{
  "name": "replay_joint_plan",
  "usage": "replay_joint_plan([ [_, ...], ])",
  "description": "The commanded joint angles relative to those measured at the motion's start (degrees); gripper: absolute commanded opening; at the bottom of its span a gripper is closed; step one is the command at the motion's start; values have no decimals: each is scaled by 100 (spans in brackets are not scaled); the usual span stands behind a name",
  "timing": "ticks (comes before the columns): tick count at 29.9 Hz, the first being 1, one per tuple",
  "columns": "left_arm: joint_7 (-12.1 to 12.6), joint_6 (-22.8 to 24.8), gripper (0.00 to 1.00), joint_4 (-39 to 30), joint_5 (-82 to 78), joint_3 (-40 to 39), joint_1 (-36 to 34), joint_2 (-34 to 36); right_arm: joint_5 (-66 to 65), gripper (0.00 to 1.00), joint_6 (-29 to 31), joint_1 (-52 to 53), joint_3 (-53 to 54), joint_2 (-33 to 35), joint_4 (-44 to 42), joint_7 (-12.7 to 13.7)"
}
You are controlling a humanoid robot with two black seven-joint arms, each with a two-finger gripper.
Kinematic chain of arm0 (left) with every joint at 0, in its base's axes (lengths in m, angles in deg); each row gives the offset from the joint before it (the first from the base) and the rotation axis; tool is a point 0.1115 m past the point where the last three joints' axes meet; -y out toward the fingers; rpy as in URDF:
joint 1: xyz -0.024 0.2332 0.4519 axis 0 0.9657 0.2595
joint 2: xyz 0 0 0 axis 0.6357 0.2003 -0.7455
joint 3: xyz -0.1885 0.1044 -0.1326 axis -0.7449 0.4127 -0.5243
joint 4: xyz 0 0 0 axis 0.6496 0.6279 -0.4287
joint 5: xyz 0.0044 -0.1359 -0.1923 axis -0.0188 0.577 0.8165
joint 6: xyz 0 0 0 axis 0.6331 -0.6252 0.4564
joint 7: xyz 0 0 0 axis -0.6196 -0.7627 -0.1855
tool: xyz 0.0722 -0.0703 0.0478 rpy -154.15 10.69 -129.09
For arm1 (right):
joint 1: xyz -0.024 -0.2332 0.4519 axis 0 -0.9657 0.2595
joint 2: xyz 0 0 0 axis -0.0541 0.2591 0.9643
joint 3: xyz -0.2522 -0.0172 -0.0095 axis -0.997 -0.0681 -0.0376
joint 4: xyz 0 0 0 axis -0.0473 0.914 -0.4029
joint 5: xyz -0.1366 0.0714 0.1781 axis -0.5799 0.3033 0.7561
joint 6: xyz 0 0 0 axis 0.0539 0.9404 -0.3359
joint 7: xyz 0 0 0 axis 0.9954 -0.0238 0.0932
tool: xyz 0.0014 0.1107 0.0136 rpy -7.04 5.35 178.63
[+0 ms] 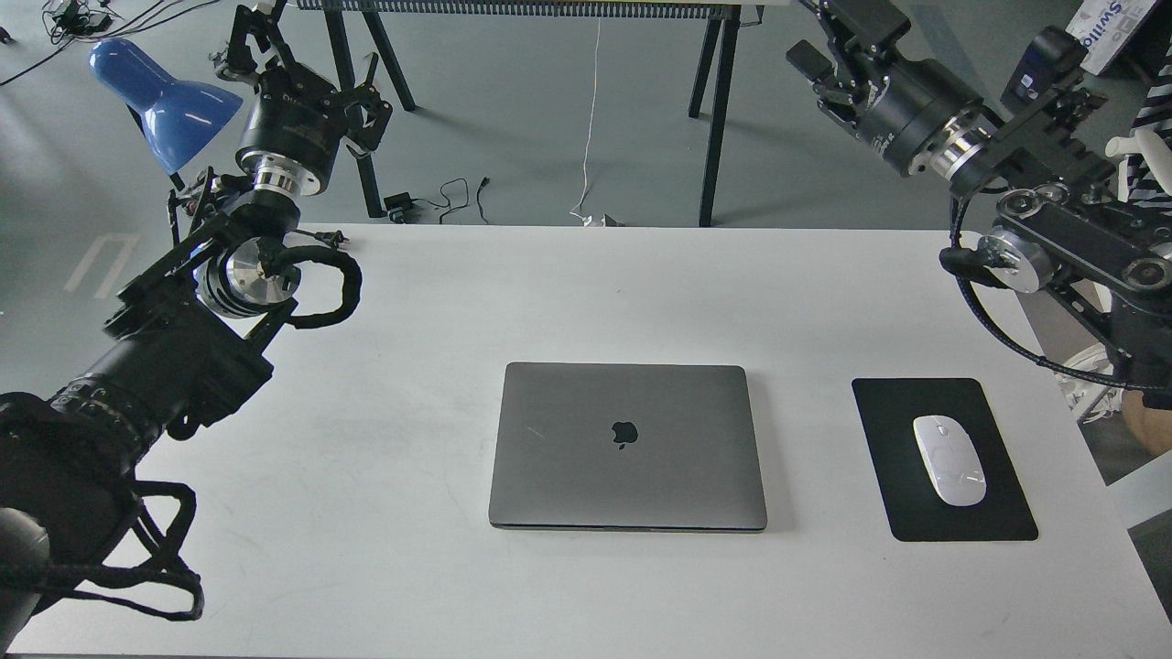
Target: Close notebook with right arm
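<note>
MacBook (pixel 627 446) lid flat down on tabletop (pixel 412 549), logo up: task looks done. Right tool (pixel 810 69) raised far right, well clear, holding nothing; finger gap can't tell.

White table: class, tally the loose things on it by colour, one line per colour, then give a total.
Grey: 1, the closed notebook
Black: 1, the mouse pad
White: 1, the mouse on the pad
Total: 3 on the table
</note>
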Motion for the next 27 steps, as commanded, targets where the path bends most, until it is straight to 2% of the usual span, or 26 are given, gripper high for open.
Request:
replay_joint_plan([
  [1,0,0,100,0,1,0,0,-2,493,99,-153,1,112,-325,-360,1],
  [9,0,0,100,0,1,0,0,-2,1707,99,-302,-376,481,-738,-423,1],
  [19,0,0,100,0,1,0,0,-2,1786,99,-276,-992,1342,-984,-432,1],
  [27,0,9,100,0,1,-9,0,-2,1778,99,-250,-1247,1387,-1134,-440,1],
])
